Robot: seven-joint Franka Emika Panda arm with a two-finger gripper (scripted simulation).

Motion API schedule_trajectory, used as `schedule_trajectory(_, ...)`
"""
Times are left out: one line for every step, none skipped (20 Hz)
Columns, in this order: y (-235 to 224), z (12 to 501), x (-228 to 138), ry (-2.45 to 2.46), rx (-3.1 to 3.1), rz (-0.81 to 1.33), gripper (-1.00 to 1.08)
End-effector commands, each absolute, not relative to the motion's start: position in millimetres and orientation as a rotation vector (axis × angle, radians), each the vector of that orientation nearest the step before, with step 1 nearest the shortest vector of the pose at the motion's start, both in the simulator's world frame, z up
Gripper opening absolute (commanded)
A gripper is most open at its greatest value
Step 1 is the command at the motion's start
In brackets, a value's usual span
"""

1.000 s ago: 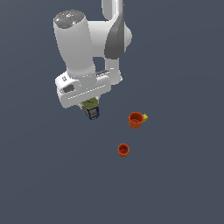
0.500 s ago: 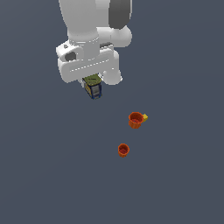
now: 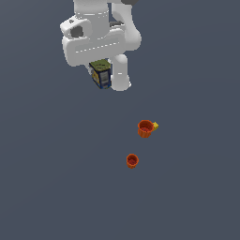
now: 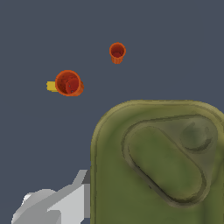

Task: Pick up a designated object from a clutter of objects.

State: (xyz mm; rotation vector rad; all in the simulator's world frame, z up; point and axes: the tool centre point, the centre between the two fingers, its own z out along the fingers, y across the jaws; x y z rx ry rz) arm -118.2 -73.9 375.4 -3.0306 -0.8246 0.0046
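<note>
Exterior view, taken from its left to its right. The white arm [image 3: 98,35] is seen high in the frame, left of centre, its broad wrist housing hiding most of the gripper [image 3: 101,75]. Directly beneath that housing the olive-green can [image 3: 101,74] is held, tilted, with its blue-yellow label and dark blue end turned downward. The can is seen well above the dark grey floor [image 3: 47,187] and clear of it. The fingers themselves are partly hidden by the housing; the jaws are judged to be closed against the can, since it hangs beneath the hand with no other support.

Further toward the exterior view's right, and lower, the plain orange cup [image 3: 132,161] is seen upright on the floor. Just right of it and higher in the frame, the orange cup with a yellow block beside it is seen upright too. The two cups are apart from each other and well apart from the can.

Wrist view: the can's olive-green end [image 4: 162,166] fills the near field, with one grey finger [image 4: 65,201] alongside it. Both cups [image 4: 68,83] [image 4: 117,51] are seen far below.
</note>
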Motion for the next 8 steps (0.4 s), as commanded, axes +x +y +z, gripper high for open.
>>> schedule_trajectory(-72.5,385.3,-123.9,-0.825,-3.032,0.001,-1.00)
schedule_trajectory(-72.0,387.7,-125.5,-0.825,-3.032,0.001,-1.00)
schedule_trajectory(-71.7,389.8,-126.8,-0.825,-3.032,0.001,-1.00)
schedule_trajectory(-71.4,391.4,-127.8,-0.825,-3.032,0.001,-1.00)
schedule_trajectory(-71.2,392.6,-128.4,-0.825,-3.032,0.001,-1.00)
schedule_trajectory(-71.1,393.4,-128.6,-0.825,-3.032,0.001,-1.00)
schedule_trajectory(-71.2,393.9,-128.6,-0.825,-3.031,0.000,-1.00)
schedule_trajectory(-71.2,393.9,-128.5,-0.825,-3.031,0.000,-1.00)
